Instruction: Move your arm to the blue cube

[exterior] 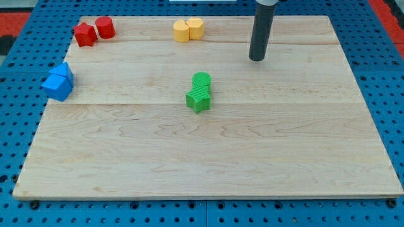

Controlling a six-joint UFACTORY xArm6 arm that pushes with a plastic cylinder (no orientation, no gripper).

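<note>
Two blue blocks touch at the board's left edge: the lower one is the blue cube (57, 87), the upper one is a smaller blue block (64, 70) of unclear shape. My tip (257, 59) rests on the board at the view's upper right, far to the right of the blue cube and slightly higher in the view. The dark rod rises straight up out of the frame. The tip touches no block.
Two green blocks (200, 92) touch near the middle, below and left of my tip. Two yellow blocks (188, 29) sit at the top centre. Two red blocks (94, 31) sit at the top left. The wooden board (208, 164) lies on a blue pegboard.
</note>
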